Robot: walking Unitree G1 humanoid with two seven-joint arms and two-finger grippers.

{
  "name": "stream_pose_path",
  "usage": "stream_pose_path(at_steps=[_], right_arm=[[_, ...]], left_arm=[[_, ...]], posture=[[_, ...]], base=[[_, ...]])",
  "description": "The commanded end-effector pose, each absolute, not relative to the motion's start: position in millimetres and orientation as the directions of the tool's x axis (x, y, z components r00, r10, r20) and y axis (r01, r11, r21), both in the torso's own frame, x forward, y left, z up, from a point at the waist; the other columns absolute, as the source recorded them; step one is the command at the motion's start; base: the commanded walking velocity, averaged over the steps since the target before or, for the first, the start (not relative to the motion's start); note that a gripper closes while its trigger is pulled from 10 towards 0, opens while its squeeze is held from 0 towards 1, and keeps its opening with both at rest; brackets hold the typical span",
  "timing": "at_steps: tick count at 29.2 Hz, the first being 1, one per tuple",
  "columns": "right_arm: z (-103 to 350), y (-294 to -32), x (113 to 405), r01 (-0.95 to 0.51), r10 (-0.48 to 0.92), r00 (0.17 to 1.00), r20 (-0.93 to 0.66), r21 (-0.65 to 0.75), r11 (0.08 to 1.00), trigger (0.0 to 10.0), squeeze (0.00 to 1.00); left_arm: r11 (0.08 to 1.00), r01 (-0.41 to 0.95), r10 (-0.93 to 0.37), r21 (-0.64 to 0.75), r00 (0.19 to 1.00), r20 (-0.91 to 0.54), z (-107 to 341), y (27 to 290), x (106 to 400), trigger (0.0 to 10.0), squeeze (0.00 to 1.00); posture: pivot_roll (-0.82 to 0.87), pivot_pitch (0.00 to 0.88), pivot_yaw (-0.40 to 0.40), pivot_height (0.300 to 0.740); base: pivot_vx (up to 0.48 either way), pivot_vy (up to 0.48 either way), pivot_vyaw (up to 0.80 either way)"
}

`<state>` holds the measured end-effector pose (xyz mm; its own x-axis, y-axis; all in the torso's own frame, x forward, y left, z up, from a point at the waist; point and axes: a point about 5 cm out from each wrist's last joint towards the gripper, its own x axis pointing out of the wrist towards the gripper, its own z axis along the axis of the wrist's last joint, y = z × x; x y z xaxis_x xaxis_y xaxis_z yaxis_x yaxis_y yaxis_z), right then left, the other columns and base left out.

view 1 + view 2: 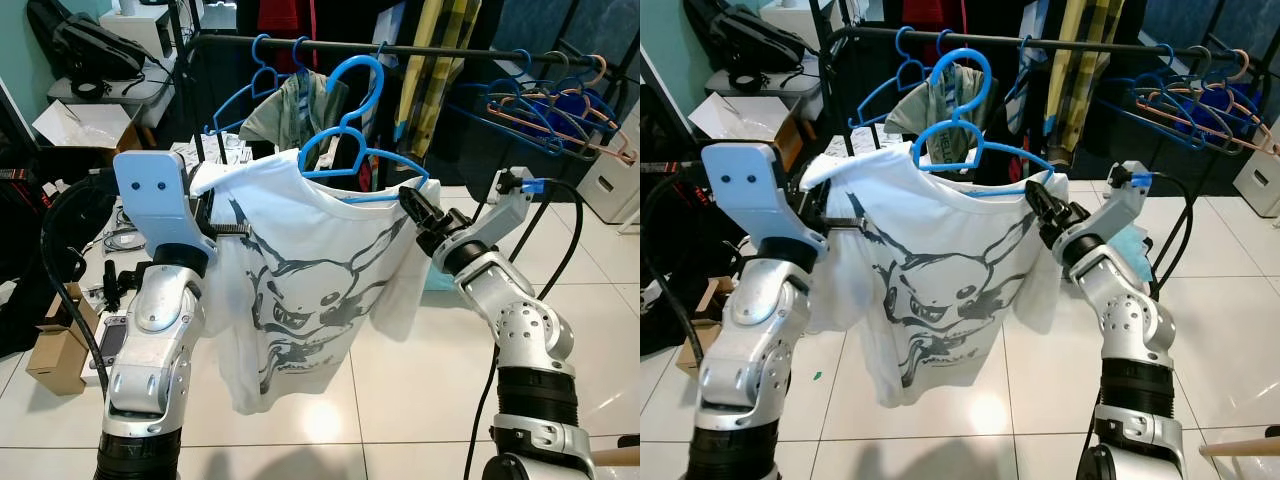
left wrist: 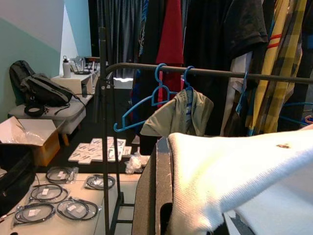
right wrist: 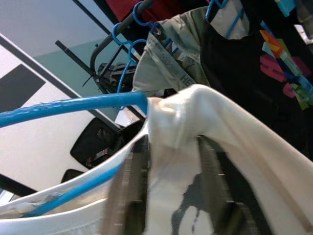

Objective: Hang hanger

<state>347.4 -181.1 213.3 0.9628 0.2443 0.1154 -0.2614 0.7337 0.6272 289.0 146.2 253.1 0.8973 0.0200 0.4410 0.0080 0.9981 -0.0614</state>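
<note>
A long black rail [image 1: 400,48] runs across the room, and lots of clothes hang from it: a red top [image 2: 171,39], a yellow checked shirt [image 1: 437,60] and a small green shirt [image 1: 290,105] on a blue hanger. More bare hangers [image 1: 540,105], blue and pink, hang at the right end of the rail. In front of the rail the robot holds up a big white shirt [image 1: 300,290] with a grey cartoon face on it. The shirt sits on a blue hanger [image 1: 345,150], and the hanger's hook is up near the rail but I cannot tell if it is on it. The shirt hangs down between the two arms, above the white tile floor [image 1: 400,400]. The left gripper [image 1: 215,225] is at the shirt's left shoulder, and its fingers are pressed onto the white cloth there. The right gripper [image 1: 415,208] is at the shirt's right shoulder, just under the end of the blue hanger, and its two black fingers [image 3: 132,181] are open on either side of the cloth where it folds over the hanger's arm. So the hanger lies between the two grippers and a little higher than both. Off to the left there is an open cardboard box [image 1: 85,130] with white paper or plastic in it, a black bag [image 2: 44,88] on a low bench, and some coiled black cables [image 2: 58,196] lying flat. A small brown box [image 1: 60,350] sits on the floor by the left arm.
</note>
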Motion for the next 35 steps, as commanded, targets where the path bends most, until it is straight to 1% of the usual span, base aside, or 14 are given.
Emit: stream_pose_path(at_steps=[1,13,14,16,18,26,28,30,35], right_arm=[[212,-181,349,-0.254,0.237,0.965,0.115,0.643,0.723,0.0,0.0],[212,-183,350,-0.243,0.234,0.967,0.099,0.631,0.737,0.0,0.0],[214,-183,350,-0.247,0.234,0.967,0.104,0.624,0.741,0.0,0.0],[214,-183,350,-0.247,0.234,0.967,0.104,0.624,0.741,0.0,0.0],[218,-185,349,-0.264,0.243,0.963,0.119,0.6,0.755,0.0,0.0],[227,-186,345,-0.303,0.272,0.952,0.141,0.567,0.766,0.0,0.0],[233,-183,342,-0.336,0.303,0.941,0.152,0.544,0.769,0.0,0.0],[233,-183,342,-0.336,0.303,0.941,0.152,0.544,0.769,0.0,0.0],[238,-171,339,-0.39,0.355,0.919,0.17,0.52,0.76,0.0,0.0]], left_arm=[[0.997,0.014,0.025,-0.079,0.882,0.47,260,147,285,10.0,0.0],[0.997,0.024,0.014,-0.074,0.881,0.473,261,146,284,10.0,0.0],[0.998,0.037,-0.009,-0.051,0.885,0.466,259,145,285,10.0,0.0],[0.998,0.037,-0.009,-0.051,0.885,0.466,259,145,285,10.0,0.0],[0.997,0.065,-0.078,0.044,0.892,0.446,256,142,287,10.0,0.0],[0.995,0.062,-0.087,0.075,0.909,0.407,251,147,291,10.0,0.0],[0.996,0.051,-0.077,0.077,0.918,0.389,248,149,294,10.0,0.0],[0.996,0.051,-0.077,0.077,0.918,0.389,248,149,294,10.0,0.0],[0.993,0.076,-0.105,0.092,0.926,0.363,243,142,295,10.0,0.0]], posture=[[-0.05,0.101,-0.026,0.74],[-0.05,0.101,-0.027,0.74],[-0.05,0.102,-0.026,0.74],[-0.05,0.102,-0.026,0.74],[-0.05,0.101,-0.024,0.74],[-0.06,0.103,-0.016,0.74],[-0.06,0.101,-0.012,0.74],[-0.06,0.101,-0.012,0.74],[-0.06,0.099,-0.012,0.74]], base=[[0.0,0.0,0.0],[0.0,0.0,0.0],[0.0,0.0,0.0],[0.0,0.0,0.0],[0.0,0.0,0.0],[0.0,0.0,0.0],[0.0,0.0,0.0],[0.0,0.0,0.0],[0.0,0.0,0.0]])
